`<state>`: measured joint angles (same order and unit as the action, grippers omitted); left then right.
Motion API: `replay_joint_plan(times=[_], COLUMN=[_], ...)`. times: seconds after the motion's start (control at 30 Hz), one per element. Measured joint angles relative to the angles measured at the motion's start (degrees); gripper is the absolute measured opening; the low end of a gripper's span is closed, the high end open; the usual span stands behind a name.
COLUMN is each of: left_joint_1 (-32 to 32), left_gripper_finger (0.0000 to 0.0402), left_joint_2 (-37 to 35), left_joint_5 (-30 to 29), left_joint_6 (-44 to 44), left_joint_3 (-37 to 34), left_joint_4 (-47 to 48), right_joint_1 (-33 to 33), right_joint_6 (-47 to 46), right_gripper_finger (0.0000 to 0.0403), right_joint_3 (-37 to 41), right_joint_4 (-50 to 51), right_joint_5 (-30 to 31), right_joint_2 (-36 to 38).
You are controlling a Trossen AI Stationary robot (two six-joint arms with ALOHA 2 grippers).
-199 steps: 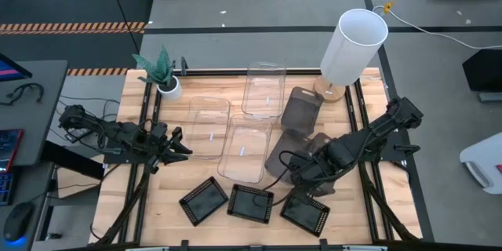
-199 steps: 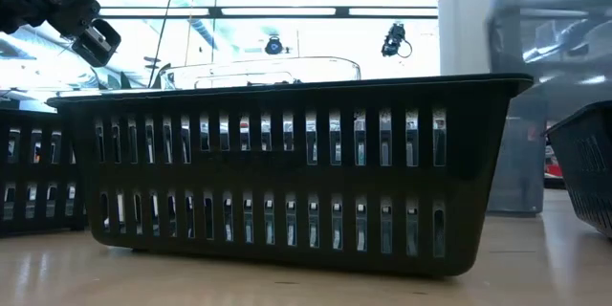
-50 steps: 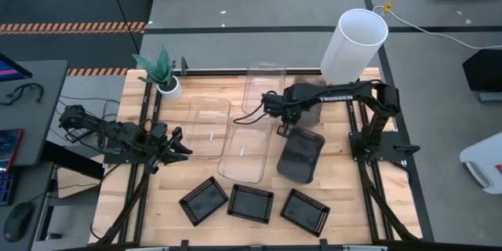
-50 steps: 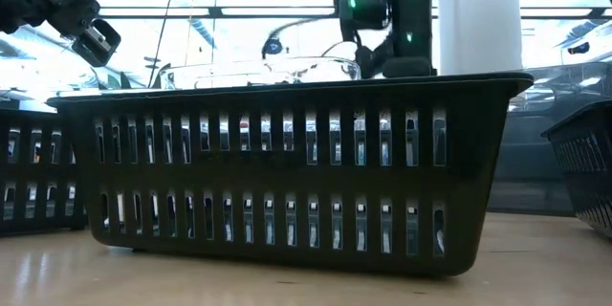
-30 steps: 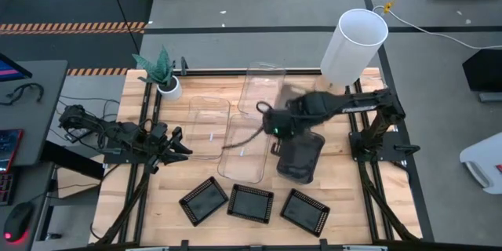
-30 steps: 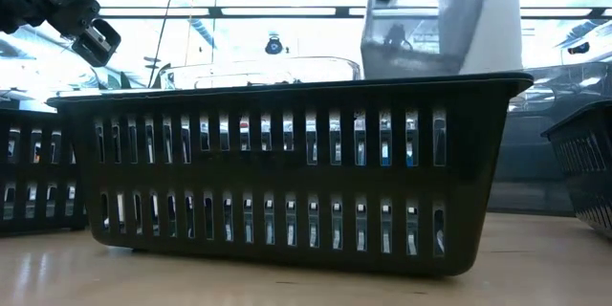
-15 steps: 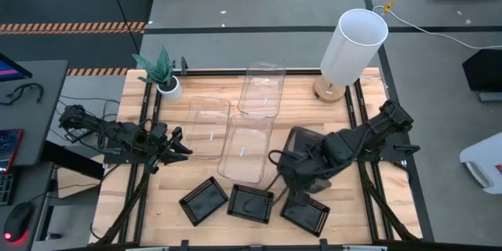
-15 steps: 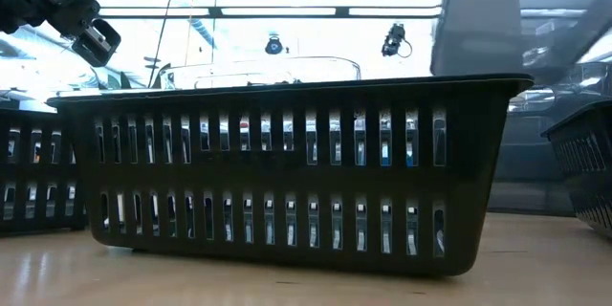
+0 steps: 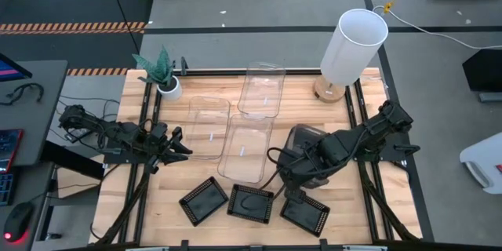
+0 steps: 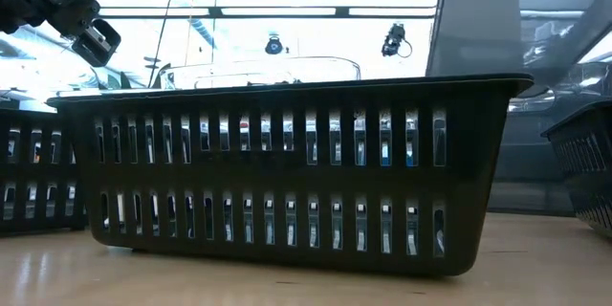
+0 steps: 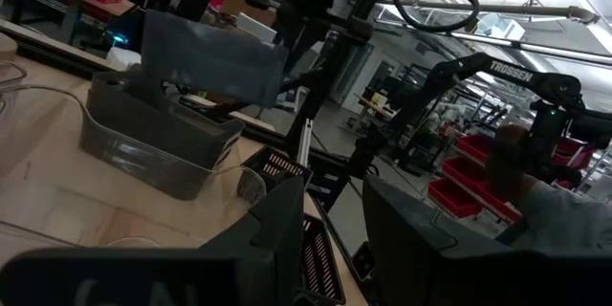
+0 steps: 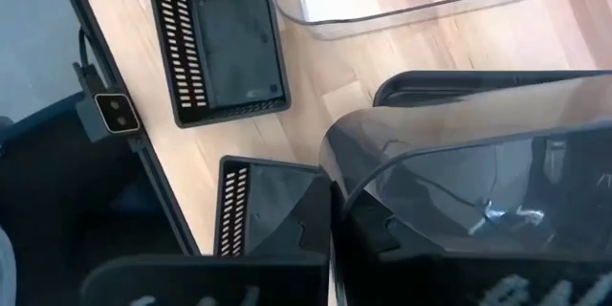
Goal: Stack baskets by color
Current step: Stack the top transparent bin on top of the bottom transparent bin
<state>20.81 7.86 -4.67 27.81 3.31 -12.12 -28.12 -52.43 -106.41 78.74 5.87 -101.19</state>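
My right gripper (image 9: pixel 296 174) (image 12: pixel 330 263) is shut on a smoky grey basket (image 11: pixel 210 53) (image 10: pixel 478 29) and holds it in the air above another grey basket (image 11: pixel 143 143) that rests bottom down on the table. Three clear baskets (image 9: pixel 263 90) (image 9: pixel 209 125) (image 9: pixel 247 149) sit at the table's middle. Three black baskets (image 9: pixel 204 201) (image 9: pixel 251 202) (image 9: pixel 306 214) line the near edge. My left gripper (image 9: pixel 179 145) (image 11: pixel 330 220) waits open at the left, above the table, with nothing in it. My right gripper holds the grey basket by its wall at the rim (image 12: pixel 337 186), near a corner, with the wall running between the two fingers. The fingers come steeply from above. The basket hangs tilted and lifted clear, over the rim (image 12: pixel 478 81) of the resting grey basket.
A white lamp shade (image 9: pixel 353 43) stands at the far right corner and a small plant pot (image 9: pixel 167 86) at the far left. Bare wood lies to the right of the grey baskets and between the clear and black rows.
My right gripper has swung from the table's far middle toward the near edge and the right, rolling as it went. It carried the grey basket clear of the table and stopped over the other grey basket. It stayed shut.
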Motion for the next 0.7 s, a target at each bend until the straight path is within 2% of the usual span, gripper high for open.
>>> replay_joint_plan(times=[0.37, 0.7], left_joint_1=[0.0, 0.0], left_gripper_finger=[0.0117, 0.0117], left_joint_2=[-0.02, -0.02], left_joint_5=[0.0, -0.01], left_joint_6=[0.0, 0.0], left_joint_3=[0.0, 0.0], left_joint_4=[0.02, 0.0], right_joint_1=[0.61, 2.53], right_joint_6=[0.42, 0.13], right_gripper_finger=[0.0008, 0.0008], right_joint_3=[0.02, 0.02], right_joint_4=[1.65, 2.74], right_joint_5=[0.14, 5.24], right_joint_2=[0.0, -0.68])
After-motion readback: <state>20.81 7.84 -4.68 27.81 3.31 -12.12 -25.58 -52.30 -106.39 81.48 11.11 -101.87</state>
